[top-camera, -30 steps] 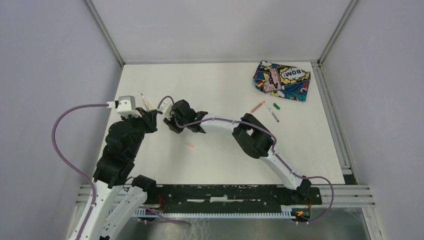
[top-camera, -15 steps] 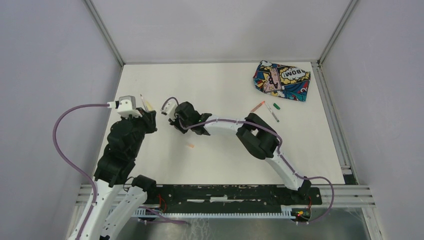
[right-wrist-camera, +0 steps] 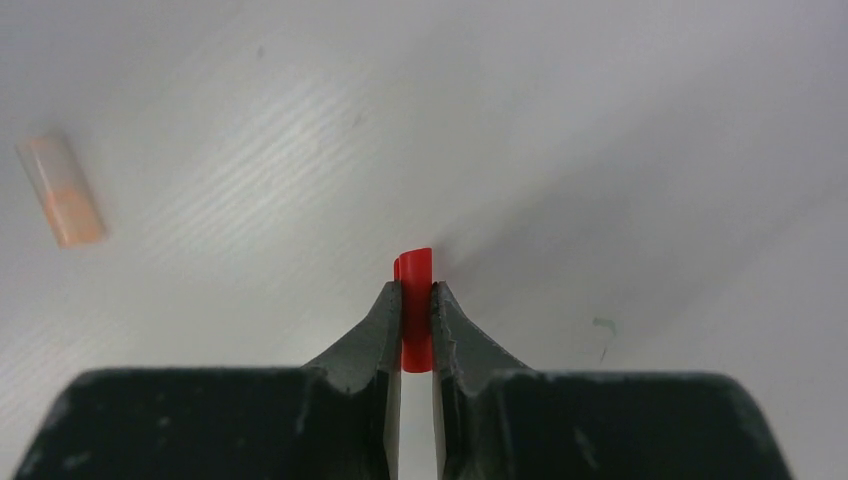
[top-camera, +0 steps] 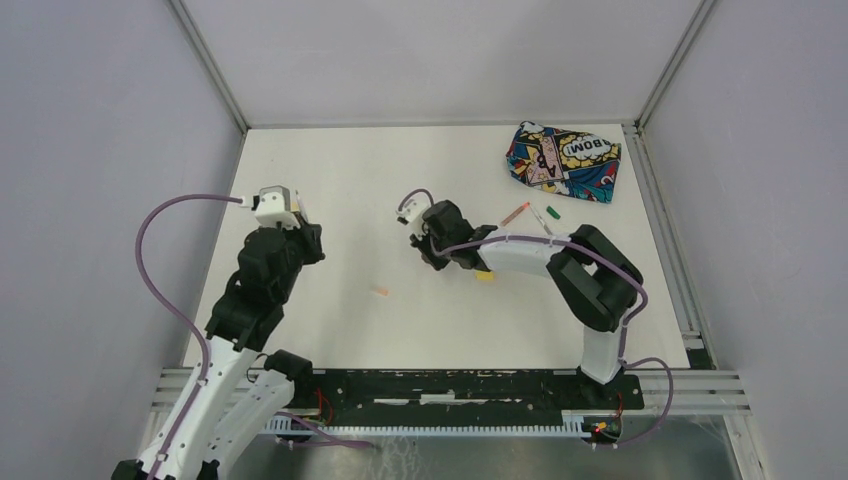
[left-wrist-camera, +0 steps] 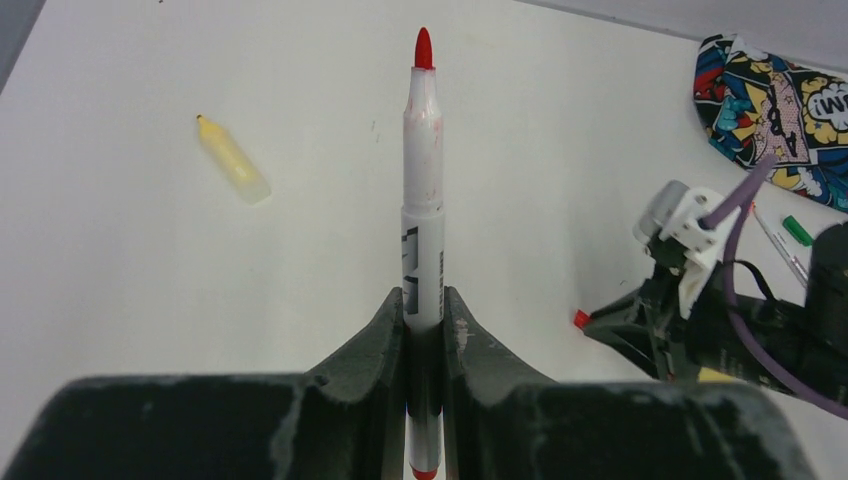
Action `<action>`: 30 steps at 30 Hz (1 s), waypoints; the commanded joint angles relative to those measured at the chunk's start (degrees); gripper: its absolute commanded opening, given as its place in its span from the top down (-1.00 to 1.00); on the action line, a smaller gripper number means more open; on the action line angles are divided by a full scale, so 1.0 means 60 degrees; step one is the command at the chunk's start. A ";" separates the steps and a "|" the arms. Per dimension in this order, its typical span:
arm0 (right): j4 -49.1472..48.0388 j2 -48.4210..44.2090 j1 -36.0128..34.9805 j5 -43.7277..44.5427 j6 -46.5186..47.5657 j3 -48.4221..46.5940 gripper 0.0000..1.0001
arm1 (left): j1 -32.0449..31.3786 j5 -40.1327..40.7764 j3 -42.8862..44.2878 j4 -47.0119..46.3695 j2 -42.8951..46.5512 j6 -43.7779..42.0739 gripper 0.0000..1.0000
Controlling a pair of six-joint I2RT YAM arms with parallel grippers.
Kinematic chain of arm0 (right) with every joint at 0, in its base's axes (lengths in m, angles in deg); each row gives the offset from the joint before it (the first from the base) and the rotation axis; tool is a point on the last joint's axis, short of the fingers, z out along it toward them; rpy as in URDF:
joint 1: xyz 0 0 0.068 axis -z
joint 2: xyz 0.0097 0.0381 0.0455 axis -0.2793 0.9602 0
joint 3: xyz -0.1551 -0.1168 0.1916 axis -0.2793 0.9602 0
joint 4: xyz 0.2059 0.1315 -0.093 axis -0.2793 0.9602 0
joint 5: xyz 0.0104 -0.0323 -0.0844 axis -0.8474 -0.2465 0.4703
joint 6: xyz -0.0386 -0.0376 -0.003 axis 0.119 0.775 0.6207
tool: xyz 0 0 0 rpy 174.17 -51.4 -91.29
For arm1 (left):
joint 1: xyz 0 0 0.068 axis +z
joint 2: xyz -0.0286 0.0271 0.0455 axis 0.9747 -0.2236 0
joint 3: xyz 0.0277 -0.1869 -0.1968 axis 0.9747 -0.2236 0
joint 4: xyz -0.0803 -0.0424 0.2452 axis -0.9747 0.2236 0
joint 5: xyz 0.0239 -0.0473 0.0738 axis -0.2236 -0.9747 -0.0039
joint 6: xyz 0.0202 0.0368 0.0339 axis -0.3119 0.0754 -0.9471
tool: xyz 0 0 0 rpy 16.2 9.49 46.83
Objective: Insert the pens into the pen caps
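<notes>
My left gripper [left-wrist-camera: 424, 300] [top-camera: 303, 238] is shut on the whitish red-tipped pen [left-wrist-camera: 423, 190], tip pointing away, uncapped. My right gripper [right-wrist-camera: 416, 290] [top-camera: 425, 240] is shut on the red cap [right-wrist-camera: 416, 310], held just above the table right of the left gripper; the cap also shows in the left wrist view [left-wrist-camera: 581, 319]. An uncapped yellow pen [left-wrist-camera: 232, 160] lies ahead-left of the left gripper. The orange cap [top-camera: 380, 292] [right-wrist-camera: 62, 190] lies between the arms. A yellow cap [top-camera: 485, 277] lies by the right arm. The orange pen [top-camera: 515, 212], green pen [top-camera: 545, 225] and green cap [top-camera: 553, 212] lie near the pouch.
The comic-print pouch [top-camera: 563, 160] sits at the far right corner. Grey walls and a metal frame [top-camera: 210, 70] enclose the white table [top-camera: 400, 170]. The right arm's purple cable [left-wrist-camera: 735, 250] loops near its wrist.
My right gripper has drawn away to the right from the left gripper, carrying the red cap. My left gripper has come down slightly, still holding the red pen.
</notes>
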 commanded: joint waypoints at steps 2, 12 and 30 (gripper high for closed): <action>0.0772 -0.1415 -0.0227 -0.0197 -0.0024 0.1788 0.77 | 0.0032 -0.0229 -0.0256 -0.1045 -0.0415 0.0557 0.96; 0.1996 -0.3162 -0.0226 0.0286 -0.0464 0.3722 0.71 | 0.0043 -0.0968 -0.0258 -0.2033 -0.1448 0.0605 0.96; 0.3841 -0.2787 -0.0162 -0.0154 0.0402 0.3878 0.38 | 0.0033 -0.1108 -0.0113 -0.2232 -0.1925 0.0140 0.95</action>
